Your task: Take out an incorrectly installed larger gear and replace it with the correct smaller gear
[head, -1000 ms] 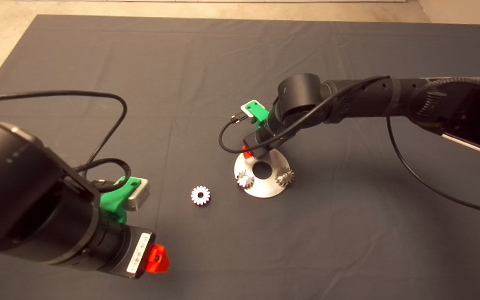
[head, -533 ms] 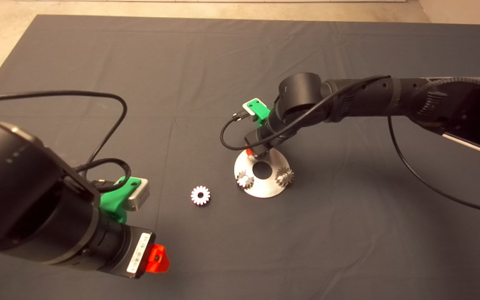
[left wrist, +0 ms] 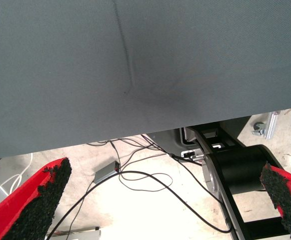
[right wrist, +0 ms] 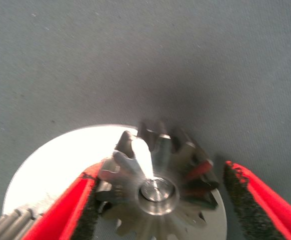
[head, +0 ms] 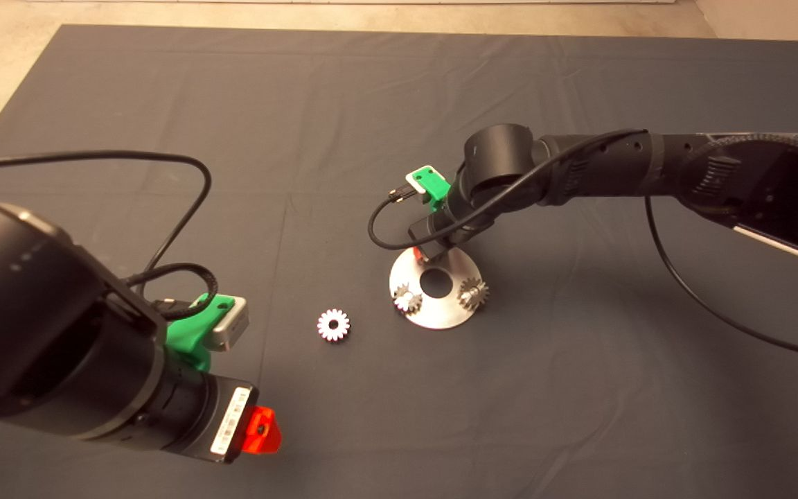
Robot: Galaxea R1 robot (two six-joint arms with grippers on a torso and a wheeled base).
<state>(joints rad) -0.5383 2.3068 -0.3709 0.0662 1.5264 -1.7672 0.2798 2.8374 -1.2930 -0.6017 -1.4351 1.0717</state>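
Right claw [right wrist: 158, 200] open around one larger gear [right wrist: 158, 185], one smaller gear [head: 333, 324] loose

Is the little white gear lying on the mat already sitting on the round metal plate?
No, the smaller gear lies on the mat, apart from the plate.

One large gear [right wrist: 158, 187], three small gears [head: 333, 324], one round plate [head: 440, 315], two grippers [head: 421, 255].

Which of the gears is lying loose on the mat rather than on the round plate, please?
The smaller gear, white-toothed, lies alone on the mat left of the plate.
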